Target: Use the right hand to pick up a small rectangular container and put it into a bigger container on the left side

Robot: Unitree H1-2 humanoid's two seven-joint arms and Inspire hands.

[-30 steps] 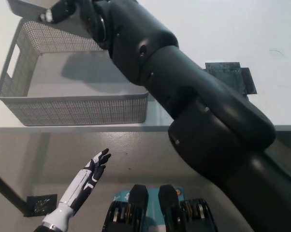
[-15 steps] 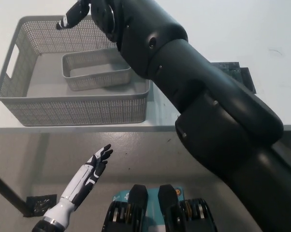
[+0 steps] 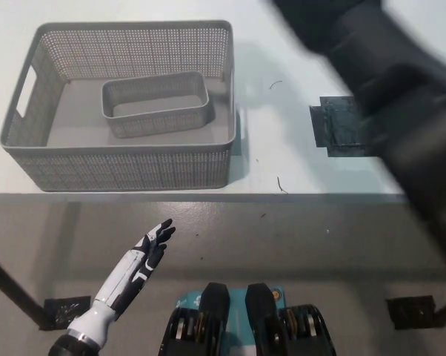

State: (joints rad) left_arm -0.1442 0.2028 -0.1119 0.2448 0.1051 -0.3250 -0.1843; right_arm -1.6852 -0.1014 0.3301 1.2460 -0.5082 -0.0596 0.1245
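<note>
Two grey mesh containers: one small (image 3: 157,103), one bigger (image 3: 119,159).

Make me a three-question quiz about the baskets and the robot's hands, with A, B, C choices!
1. Where is the small basket?
A. inside the big basket
B. on the floor
C. beside the dark patch

2. What colour are both baskets?
A. red
B. grey
C. blue

3. How is the left hand?
A. holding a basket
B. open, holding nothing
C. pressing on the table

Answers: 1 A, the big basket's walls surround it. 2 B, both are grey mesh. 3 B, its fingers are spread below the table edge. The right arm is a blur; its hand is out of view.
</note>
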